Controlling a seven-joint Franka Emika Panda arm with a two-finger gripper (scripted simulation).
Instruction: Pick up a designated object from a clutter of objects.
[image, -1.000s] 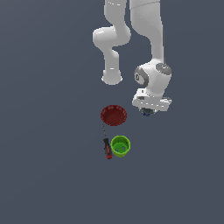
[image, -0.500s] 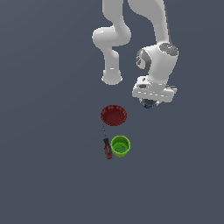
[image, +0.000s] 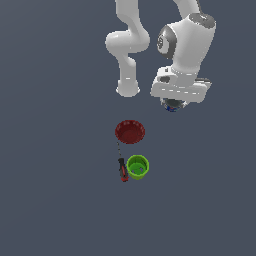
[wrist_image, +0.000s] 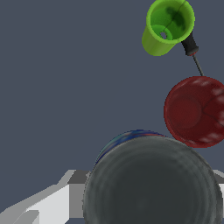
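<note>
Arm raised well above the bench (image: 60, 200). The tool (image: 173, 105) hangs under the white wrist block with the can (image: 173, 105) tucked beneath it; only a sliver of dark blue shows in the exterior view. In the wrist view the can (wrist_image: 151, 181) fills the lower frame, grey ridged top facing the camera, blue rim edging it, white tool fingers on either side. Fingers themselves visible; contact points can't be read, but the can sits clear of the bench and right at the tool, so I judge the tool closed on it, carrying it. Below and toward the exterior view's left lie the rest: the bowl (image: 130, 131), the cup (image: 137, 167) nearer the camera, the screwdriver (image: 122, 169) just beside the cup with its shaft pointing toward the bowl. All three well apart from the lifted can. Pick looks essentially done; what remains is holding. Risks from here: the can is small, round and smooth, so a grip off its widest line could let it roll or squirt out between the fingers; a quick swing or jolt of the arm would do the same. A drop from this height could land it in the bowl or knock the cup.
</note>
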